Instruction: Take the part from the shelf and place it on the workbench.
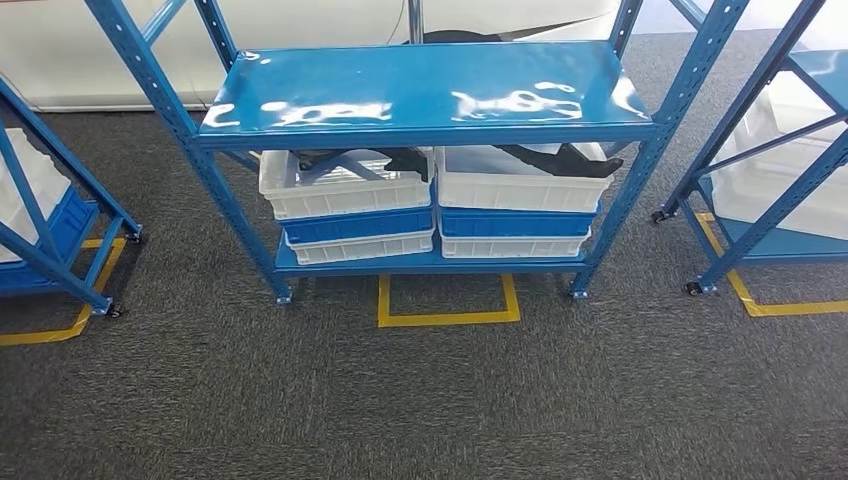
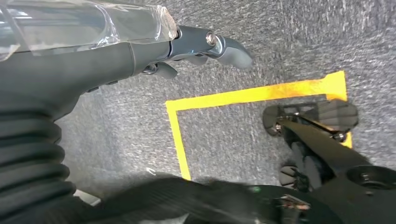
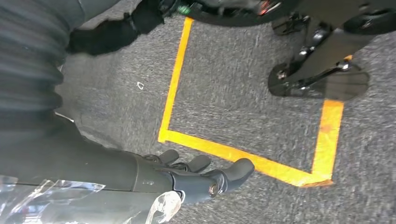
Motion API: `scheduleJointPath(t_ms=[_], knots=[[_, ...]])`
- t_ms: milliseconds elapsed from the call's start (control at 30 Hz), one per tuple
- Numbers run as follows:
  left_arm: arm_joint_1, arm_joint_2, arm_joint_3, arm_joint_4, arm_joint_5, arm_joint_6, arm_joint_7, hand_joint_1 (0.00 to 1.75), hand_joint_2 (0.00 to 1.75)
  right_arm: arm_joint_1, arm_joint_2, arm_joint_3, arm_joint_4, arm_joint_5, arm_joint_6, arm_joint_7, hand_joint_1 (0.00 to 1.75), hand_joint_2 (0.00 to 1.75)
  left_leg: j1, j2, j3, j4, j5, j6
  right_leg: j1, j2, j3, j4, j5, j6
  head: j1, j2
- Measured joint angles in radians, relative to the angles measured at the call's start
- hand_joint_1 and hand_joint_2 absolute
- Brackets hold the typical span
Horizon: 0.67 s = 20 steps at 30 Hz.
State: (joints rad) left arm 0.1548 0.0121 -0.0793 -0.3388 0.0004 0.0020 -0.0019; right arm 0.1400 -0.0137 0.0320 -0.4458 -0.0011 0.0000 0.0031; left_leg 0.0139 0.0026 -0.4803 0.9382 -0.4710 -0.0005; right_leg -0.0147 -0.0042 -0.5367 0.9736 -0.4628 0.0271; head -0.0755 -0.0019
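The dark parts (image 1: 560,158) lay in the top white bins on the lower level of the blue shelf (image 1: 420,95), mostly hidden under its upper board, so their shape and number were hard to make out. On that level stood two stacks of three bins each: a white bin (image 1: 345,190) over a blue bin (image 1: 358,224) over another white one on one side, and the same beside it. More shelves with bins were cut off at both edges.

The left robot hand (image 2: 196,49) hung over the grey carpet (image 1: 400,400), fingers loosely apart, holding nothing, near a corner of yellow tape (image 2: 252,95). The right robot hand (image 3: 201,175) hung likewise, fingers spread and empty, just beside another tape corner (image 3: 224,151). Both were well away from the shelf.
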Motion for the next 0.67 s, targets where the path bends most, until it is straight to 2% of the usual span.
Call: scheduleJointPath(t_ms=[667], knots=[[-0.01, 0.0, 0.033, -0.023, 0.0, -0.001, -0.001, 0.0, 1.75, 0.004, 0.001, -0.004, 0.012, 0.0, 0.0, -0.001, 0.0, 1.75, 0.004, 0.001, 0.0, 0.0, -0.001, 0.002, 0.001, 0.001, -0.001, 0.0, 0.0, 0.0, 0.0, 0.0]])
